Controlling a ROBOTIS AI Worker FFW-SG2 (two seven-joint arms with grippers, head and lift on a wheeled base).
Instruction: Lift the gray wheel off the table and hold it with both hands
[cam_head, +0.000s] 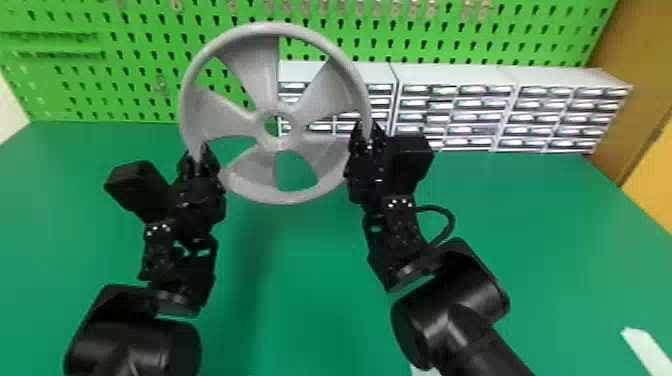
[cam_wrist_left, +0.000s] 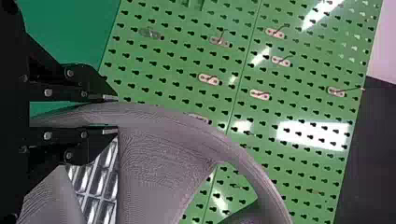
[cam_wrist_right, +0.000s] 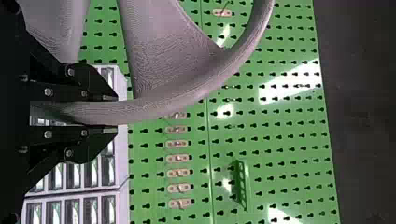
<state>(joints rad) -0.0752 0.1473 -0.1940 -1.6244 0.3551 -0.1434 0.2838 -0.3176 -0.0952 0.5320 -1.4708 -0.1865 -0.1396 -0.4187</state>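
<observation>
Gray wheel (cam_head: 288, 132) hangs above a green table (cam_head: 300, 260), gripped at opposite sides of its rim by a robot's two black grippers, in front of a green pegboard (cam_head: 440, 47). The left gripper (cam_head: 196, 150) has the wheel's left side, a little below hub height; the right gripper (cam_head: 368, 131) has the right side, near hub height. The head view takes in the full circle, five broad spokes around an open hub, along with both black arms, a white strip (cam_head: 645, 347) on the table at right and white drawer cabinets (cam_head: 457, 75) against the board. At closer range, the left wrist view catches the left gripper (cam_wrist_left: 110, 115) with its two flat fingers parallel and parted by about the rim's thickness, closed around it, one on each side; fine ridges run over the rim and the nearest spoke. In the right wrist view, the right gripper (cam_wrist_right: 110, 114) is likewise closed to the rim's thickness, the rim lying between its two fingers and curving out past their tips. That view also picks out a line of pale clips (cam_wrist_right: 177, 158) and a slotted green bracket (cam_wrist_right: 243, 186) on the pegboard.
</observation>
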